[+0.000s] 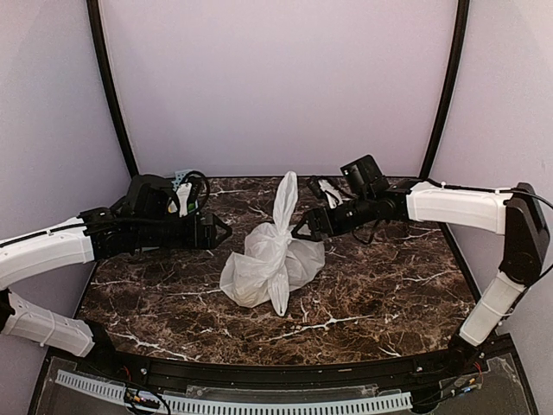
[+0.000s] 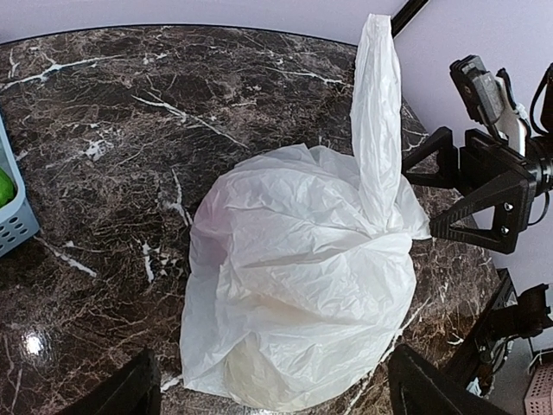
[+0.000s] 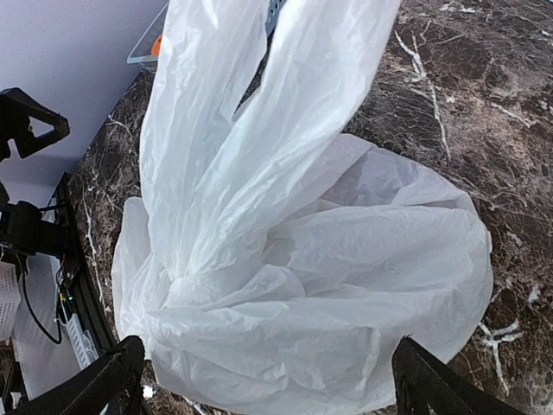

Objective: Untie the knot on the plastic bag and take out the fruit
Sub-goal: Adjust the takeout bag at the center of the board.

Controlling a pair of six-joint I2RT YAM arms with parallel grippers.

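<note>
The white plastic bag (image 1: 270,262) sits mid-table, its top gathered into a knot (image 1: 281,228). One handle (image 1: 286,192) stands upright and a tail hangs down the front. My left gripper (image 1: 223,232) is open, a short way left of the bag. My right gripper (image 1: 302,229) is open, its tips close to the knot's right side. In the left wrist view the bag (image 2: 302,277) fills the space ahead of the wide-apart fingers (image 2: 130,389), and a tan-yellow fruit (image 2: 246,372) shows faintly through the plastic. The right wrist view shows the bag (image 3: 346,294) and knot (image 3: 186,281) ahead of the spread fingers (image 3: 436,389).
A blue lattice basket (image 1: 180,179) stands at the back left behind my left arm; its corner (image 2: 15,216) holds something green. Cables and a black fixture (image 1: 363,175) lie at the front right. Purple walls enclose the dark marble table (image 1: 380,294).
</note>
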